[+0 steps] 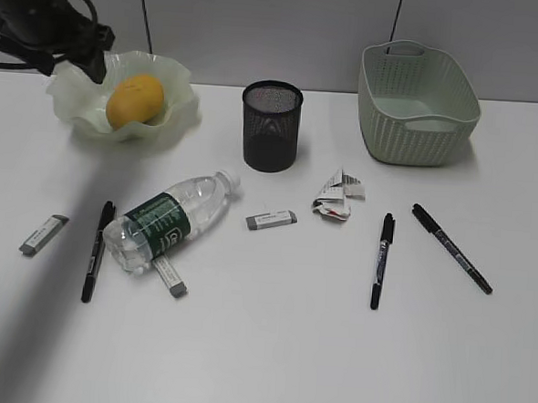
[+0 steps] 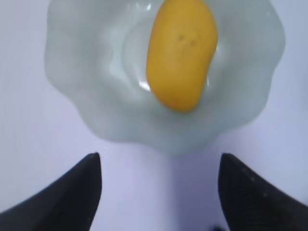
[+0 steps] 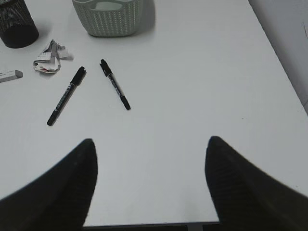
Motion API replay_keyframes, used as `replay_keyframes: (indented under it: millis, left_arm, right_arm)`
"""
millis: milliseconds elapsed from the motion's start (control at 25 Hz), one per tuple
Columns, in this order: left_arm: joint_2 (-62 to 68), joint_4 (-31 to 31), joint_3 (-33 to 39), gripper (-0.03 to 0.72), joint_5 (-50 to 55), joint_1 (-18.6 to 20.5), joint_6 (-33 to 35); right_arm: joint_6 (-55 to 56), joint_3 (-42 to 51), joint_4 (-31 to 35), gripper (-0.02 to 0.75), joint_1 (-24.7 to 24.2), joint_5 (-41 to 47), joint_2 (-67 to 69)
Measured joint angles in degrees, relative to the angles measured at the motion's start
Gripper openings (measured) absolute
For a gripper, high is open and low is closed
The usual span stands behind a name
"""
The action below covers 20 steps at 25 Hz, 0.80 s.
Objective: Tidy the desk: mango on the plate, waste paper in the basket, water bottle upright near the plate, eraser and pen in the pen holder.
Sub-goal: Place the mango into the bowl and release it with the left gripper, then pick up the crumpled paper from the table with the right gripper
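The mango (image 1: 135,100) lies in the wavy green plate (image 1: 178,116) at the back left. My left gripper (image 2: 161,166) is open and empty, hovering just off the plate's rim (image 2: 96,106), apart from the mango (image 2: 182,53). The water bottle (image 1: 167,221) lies on its side. The waste paper (image 1: 338,197) lies right of the pen holder (image 1: 272,126). Three erasers (image 1: 270,221) (image 1: 44,234) (image 1: 169,277) and three pens (image 1: 97,250) (image 1: 381,260) (image 1: 452,248) lie on the desk. My right gripper (image 3: 150,149) is open and empty over the near right desk.
The basket (image 1: 416,105) stands at the back right and looks empty. The left arm (image 1: 43,14) hangs over the back left corner. The right wrist view shows the desk's near edge (image 3: 144,224) and right edge (image 3: 284,77).
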Motion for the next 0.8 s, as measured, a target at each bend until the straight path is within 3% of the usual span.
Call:
replay_keyframes:
  millis: [200, 440, 560, 800]
  left_arm:
    - [-4.6, -0.1, -0.1, 0.561, 14.4, 0.0, 2.3]
    - [-10.7, -2.8, 2.6, 0.561, 20.4, 0.0, 3.9]
    - [-16.0, -4.0, 8.1, 0.561, 19.5, 0.0, 4.5]
    - [-31.8, -4.3, 25.7, 0.548, 11.1, 0.0, 5.0]
  right_arm:
    - [0.0, 0.0, 0.0, 0.550, 0.0, 0.0, 0.0]
    - [0.0, 0.0, 0.0, 0.550, 0.0, 0.0, 0.0]
    - [0.0, 0.0, 0.0, 0.550, 0.0, 0.0, 0.0]
    - [0.0, 0.0, 0.0, 0.550, 0.0, 0.0, 0.0]
